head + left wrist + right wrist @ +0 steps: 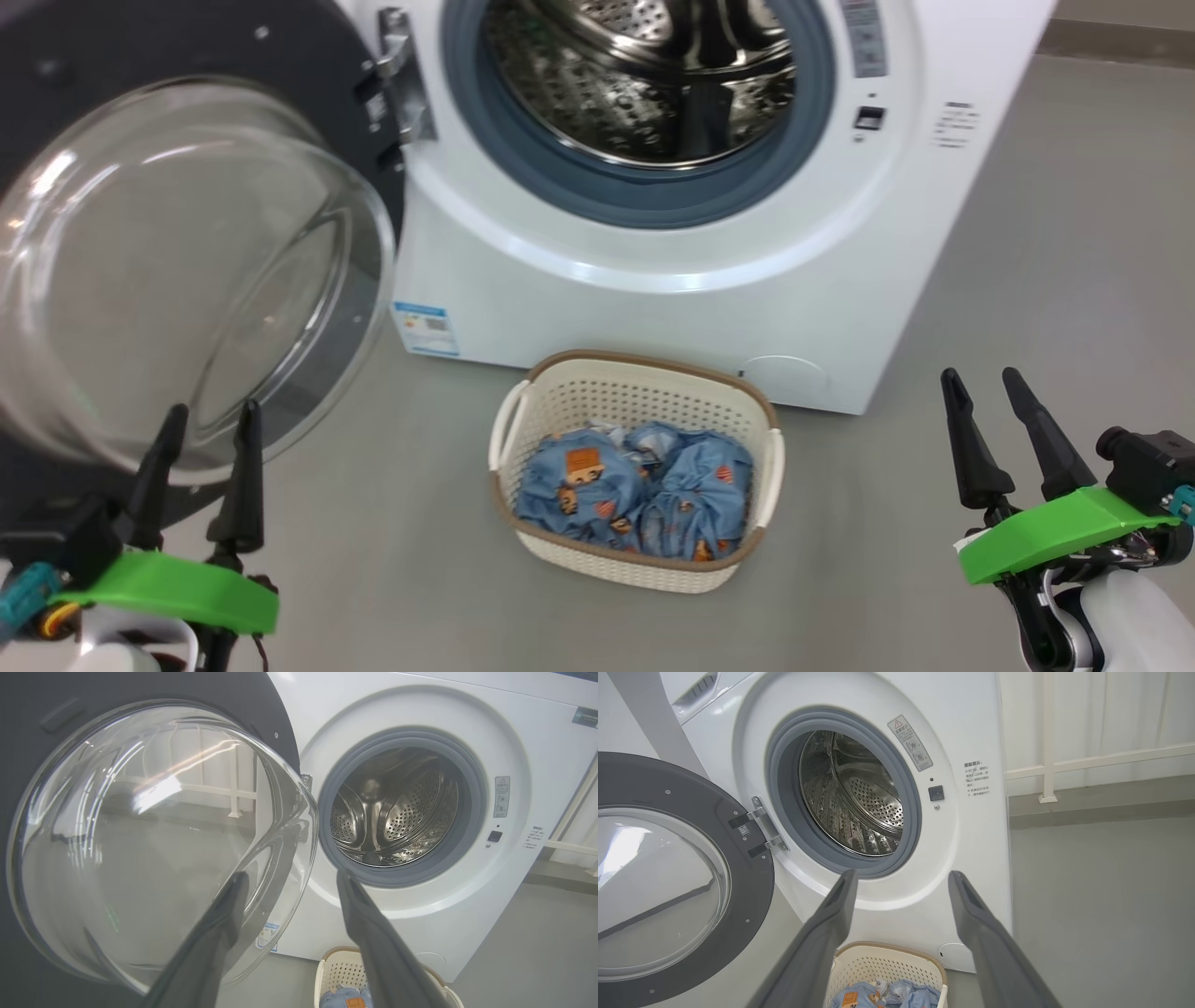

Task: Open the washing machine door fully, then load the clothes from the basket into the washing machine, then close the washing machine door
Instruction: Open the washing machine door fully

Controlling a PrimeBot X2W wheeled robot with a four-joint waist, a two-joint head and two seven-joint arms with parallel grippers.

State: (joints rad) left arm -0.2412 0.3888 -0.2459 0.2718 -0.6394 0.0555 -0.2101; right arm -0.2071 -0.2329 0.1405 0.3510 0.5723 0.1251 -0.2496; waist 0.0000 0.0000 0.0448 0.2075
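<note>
The washing machine (653, 299) stands ahead with its steel drum (644, 75) exposed. Its door (177, 271) is swung out to the left, glass bowl facing me; the door (149, 835) bulks large in the left wrist view and the door (668, 882) appears at the left in the right wrist view. The cream basket (644, 392) sits on the floor before the machine, holding light-blue printed clothes (635, 490). My left gripper (213, 418) is open, just in front of the door's glass. My right gripper (982, 383) is open at the lower right, well clear of the basket.
Grey floor (1055, 280) spreads to the right of the machine and around the basket. A white railing (1064, 760) and wall stand beyond the machine's right side. A blue label (427, 329) marks the machine's lower front left.
</note>
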